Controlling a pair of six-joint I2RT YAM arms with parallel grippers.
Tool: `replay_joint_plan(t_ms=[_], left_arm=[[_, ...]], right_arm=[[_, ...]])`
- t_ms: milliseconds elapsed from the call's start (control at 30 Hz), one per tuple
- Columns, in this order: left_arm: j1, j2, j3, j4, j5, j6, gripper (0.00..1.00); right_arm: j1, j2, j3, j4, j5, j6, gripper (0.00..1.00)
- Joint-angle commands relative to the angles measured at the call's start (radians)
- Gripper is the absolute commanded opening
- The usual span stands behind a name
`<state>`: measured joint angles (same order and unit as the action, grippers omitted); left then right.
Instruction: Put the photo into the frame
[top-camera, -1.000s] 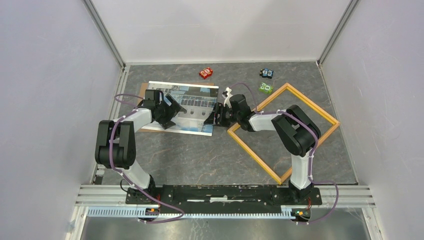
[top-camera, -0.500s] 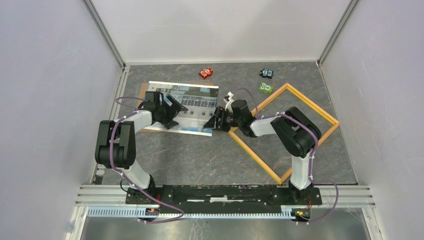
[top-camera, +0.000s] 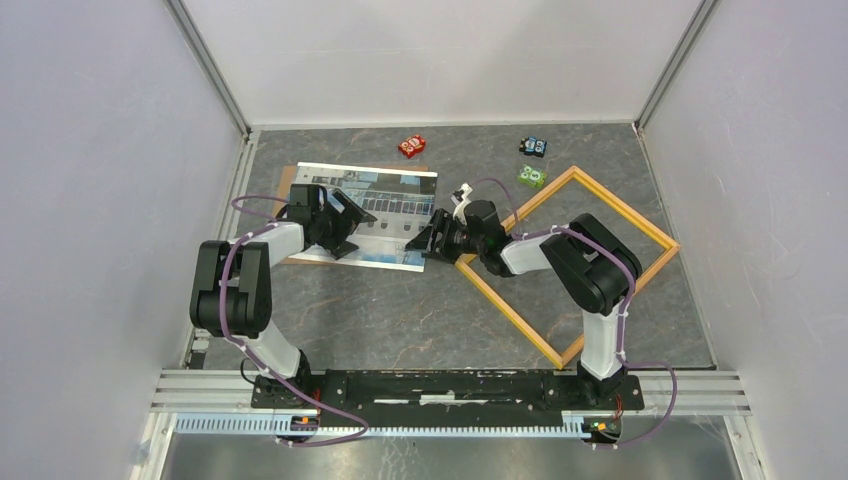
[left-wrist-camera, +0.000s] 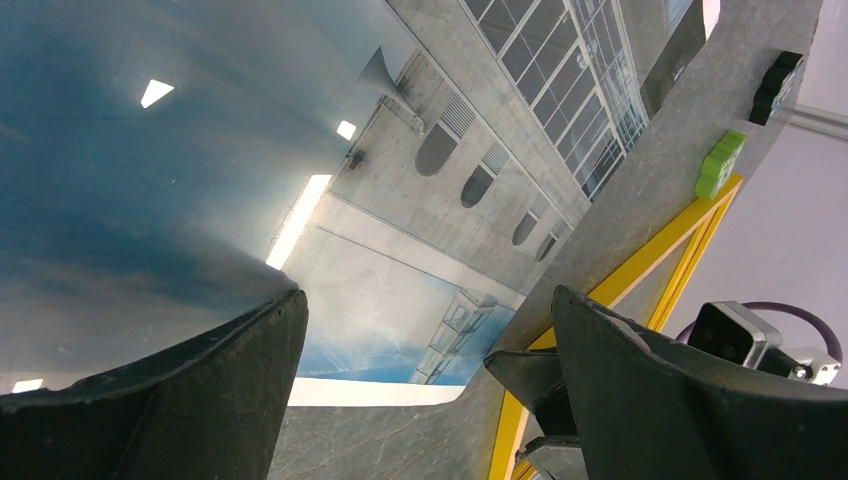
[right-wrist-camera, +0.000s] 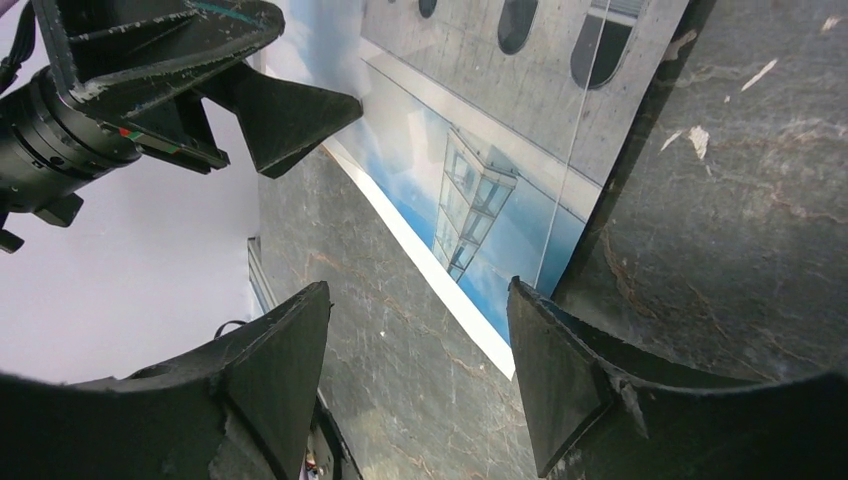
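The photo (top-camera: 390, 205) lies picture side up at the back left, partly over a brown backing board (top-camera: 288, 180). It fills the left wrist view (left-wrist-camera: 300, 150) and shows in the right wrist view (right-wrist-camera: 500, 150). The yellow-orange frame (top-camera: 620, 205) lies empty on the table to its right, turned like a diamond, and shows in the left wrist view (left-wrist-camera: 650, 260). My left gripper (top-camera: 345, 225) is open low over the photo's left half (left-wrist-camera: 425, 310). My right gripper (top-camera: 428, 240) is open and empty at the photo's near right corner (right-wrist-camera: 420, 300), between photo and frame.
Three small toy blocks sit at the back: red (top-camera: 411, 146), dark blue (top-camera: 534, 147) and green (top-camera: 531, 177), the green one just beside the frame's far corner. Grey walls close in the table on three sides.
My right gripper has opened a little more at the photo's near right corner. My left gripper has stayed in place over the photo. The photo and frame have not moved.
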<state>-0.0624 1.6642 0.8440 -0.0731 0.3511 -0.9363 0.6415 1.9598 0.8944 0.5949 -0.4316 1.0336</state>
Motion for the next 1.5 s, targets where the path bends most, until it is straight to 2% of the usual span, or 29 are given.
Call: replay_joint_plan(t_ms=[0,167,433,733,833,1067,1167,1333,1467], left_arm=[[-0.007,0.030,-0.037,-0.063,-0.014,-0.004,1.00],[-0.012,0.017,-0.036,-0.061,-0.019,0.002,1.00],[-0.014,0.028,-0.040,-0.058,-0.014,-0.004,1.00],[-0.016,0.030,-0.043,-0.056,-0.012,-0.010,1.00],[-0.017,0.029,-0.043,-0.054,-0.009,-0.010,1.00],[-0.017,0.012,-0.035,-0.059,-0.014,0.009,1.00],[-0.025,-0.024,0.001,-0.089,-0.046,0.061,1.00],[-0.023,-0.072,0.104,-0.213,-0.182,0.193,1.00],[0.025,-0.094,0.150,-0.255,-0.241,0.162,1.00]], right_arm=[[-0.001,0.002,0.011,0.058,0.027,0.017,0.72],[-0.004,-0.025,0.005,-0.057,0.091,-0.053,0.73],[-0.003,0.017,0.011,-0.019,0.051,-0.034,0.73],[-0.004,0.041,0.006,0.212,-0.047,0.111,0.73],[-0.003,0.044,0.001,0.239,-0.044,0.132,0.72],[-0.004,-0.013,-0.022,0.013,0.043,-0.025,0.73],[-0.001,-0.008,-0.051,0.044,0.014,-0.012,0.73],[-0.001,-0.030,-0.099,0.061,0.011,-0.012,0.73],[-0.001,-0.031,-0.096,0.050,0.008,-0.031,0.73]])
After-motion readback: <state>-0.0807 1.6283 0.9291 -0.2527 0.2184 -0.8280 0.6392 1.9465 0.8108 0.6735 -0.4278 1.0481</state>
